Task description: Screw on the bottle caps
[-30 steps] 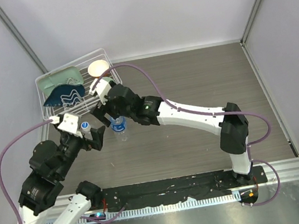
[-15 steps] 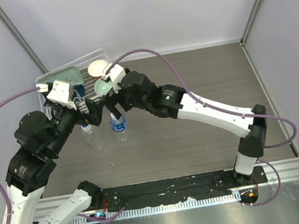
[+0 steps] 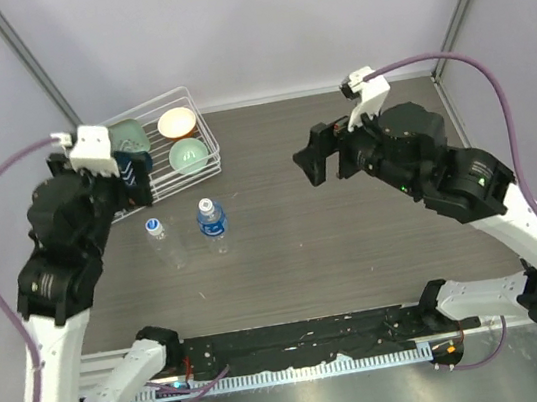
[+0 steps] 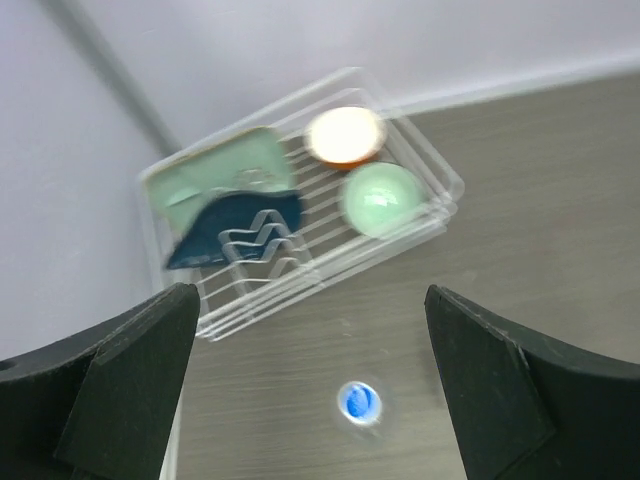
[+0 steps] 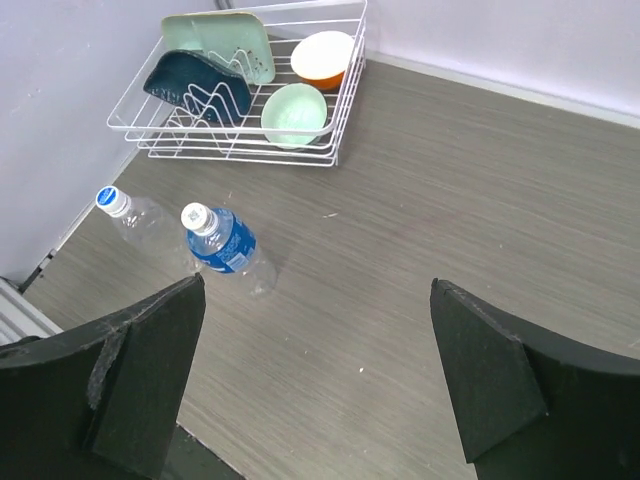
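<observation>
From above, the left gripper (image 3: 137, 178) hangs over the near edge of the wire rack (image 3: 208, 131). The right gripper (image 3: 311, 162) hangs over the bare table (image 3: 355, 239), well apart at 3 o'clock from the bottles. The plain bottle (image 3: 168, 248) and the labelled bottle (image 3: 214, 227) stand upright at 6 o'clock from the rack, the plain one at 9 o'clock of the other. Each has a cap on its neck (image 3: 154, 225).

In the left wrist view the fingers (image 4: 120, 390) are spread wide with nothing between them. The blurred rack at 12 o'clock holds a cream bowl (image 4: 345, 135), a green bowl (image 4: 380, 197) and two dishes. At 6 o'clock is a blurred round bottle top — which bottle, I cannot tell.

In the right wrist view the fingers (image 5: 140, 380) are also wide apart and empty. Both bottles stand at 9 o'clock, the rack at 11.
</observation>
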